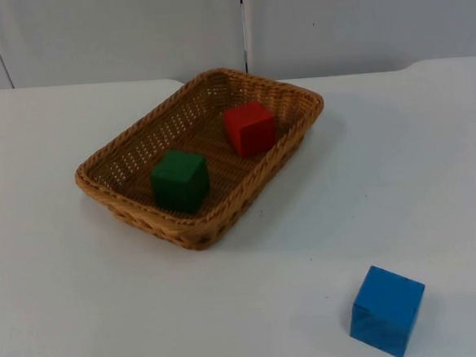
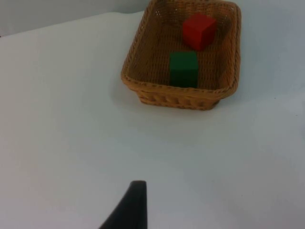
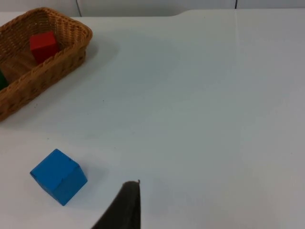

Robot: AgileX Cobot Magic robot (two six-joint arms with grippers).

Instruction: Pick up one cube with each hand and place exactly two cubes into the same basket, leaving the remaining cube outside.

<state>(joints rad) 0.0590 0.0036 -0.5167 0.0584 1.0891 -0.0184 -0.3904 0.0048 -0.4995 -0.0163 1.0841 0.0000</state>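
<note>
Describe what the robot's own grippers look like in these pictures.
Little of either is visible. The left gripper's fingertip is a plain matte black wedge, broad at its base and narrowing to a squared tip. The right gripper's fingertip has the same dark tapered shape. Neither shows any markings.

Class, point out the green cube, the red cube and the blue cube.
green cube [image 1: 178,180]: top view, its front face.
red cube [image 1: 249,129]: top view, its front face.
blue cube [image 1: 387,310]: top view, its front face.
</note>
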